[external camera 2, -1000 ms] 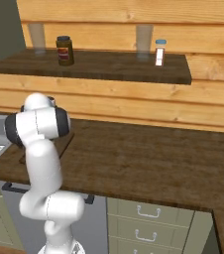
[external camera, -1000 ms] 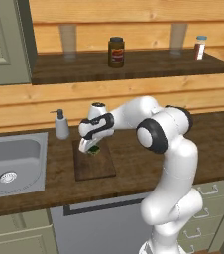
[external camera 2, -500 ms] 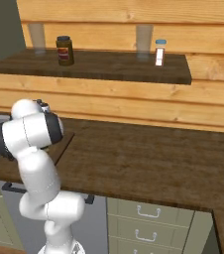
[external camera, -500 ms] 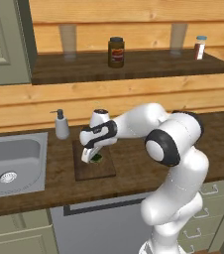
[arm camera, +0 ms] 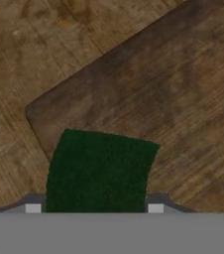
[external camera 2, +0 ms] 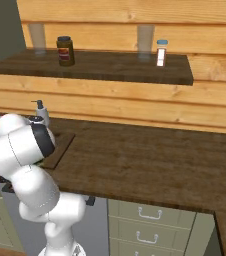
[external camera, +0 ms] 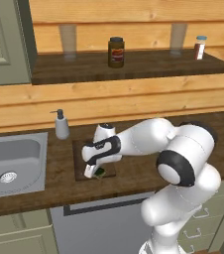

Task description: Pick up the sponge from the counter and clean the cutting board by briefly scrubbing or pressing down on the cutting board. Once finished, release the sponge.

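Observation:
The dark green sponge (arm camera: 101,171) sits between my gripper's fingertips (arm camera: 33,208), one on each side of it. My gripper (arm camera: 94,208) is shut on the sponge, and it rests near a corner of the dark brown cutting board (arm camera: 163,94). In the left base view the gripper (external camera: 91,171) points down at the board's (external camera: 82,151) front edge, with the sponge (external camera: 100,172) showing just beside the fingers. The wood-plank counter (external camera: 139,173) lies all around. In the right base view my own arm hides the gripper, and a strip of the board (external camera 2: 61,146) shows behind it.
A soap dispenser (external camera: 61,125) stands just behind the board's left corner, next to the steel sink (external camera: 10,163). The wall shelf (external camera: 129,67) above carries a jar (external camera: 116,51), two glasses and a small shaker (external camera: 199,47). The counter stretches to the right (external camera 2: 150,160).
My gripper has slid with the sponge from the middle of the board toward its front edge, and the arm has reached lower and further forward.

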### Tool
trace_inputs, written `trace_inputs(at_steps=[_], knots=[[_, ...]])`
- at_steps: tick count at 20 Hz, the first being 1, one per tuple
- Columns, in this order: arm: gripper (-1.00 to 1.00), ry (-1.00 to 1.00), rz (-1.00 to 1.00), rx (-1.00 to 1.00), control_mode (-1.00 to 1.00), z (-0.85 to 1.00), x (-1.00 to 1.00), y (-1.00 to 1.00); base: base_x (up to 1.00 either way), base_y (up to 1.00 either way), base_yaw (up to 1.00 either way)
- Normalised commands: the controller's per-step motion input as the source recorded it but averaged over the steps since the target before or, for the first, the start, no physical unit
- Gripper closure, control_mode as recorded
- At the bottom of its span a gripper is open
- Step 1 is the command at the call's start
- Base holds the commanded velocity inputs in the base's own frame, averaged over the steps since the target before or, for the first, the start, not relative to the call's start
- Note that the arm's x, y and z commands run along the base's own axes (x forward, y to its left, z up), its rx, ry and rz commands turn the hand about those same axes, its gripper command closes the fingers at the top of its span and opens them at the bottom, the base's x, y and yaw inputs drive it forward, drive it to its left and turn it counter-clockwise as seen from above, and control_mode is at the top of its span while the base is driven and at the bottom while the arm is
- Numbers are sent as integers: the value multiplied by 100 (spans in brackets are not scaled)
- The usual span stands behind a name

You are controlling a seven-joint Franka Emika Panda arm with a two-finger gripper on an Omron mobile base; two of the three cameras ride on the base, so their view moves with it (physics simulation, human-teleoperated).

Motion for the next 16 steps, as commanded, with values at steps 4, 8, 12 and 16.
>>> trace_inputs(at_steps=[4, 8, 12, 16], knots=[[100, -3, 4, 1, -100, -6, -41, 1, 0, 0, 0], [100, -4, 0, 0, -100, 0, 18, 7, 0, 0, 0], [100, -3, 1, 1, -100, 0, 60, 18, 0, 0, 0], [100, -8, 8, 2, -100, 0, 23, 49, 0, 0, 0]])
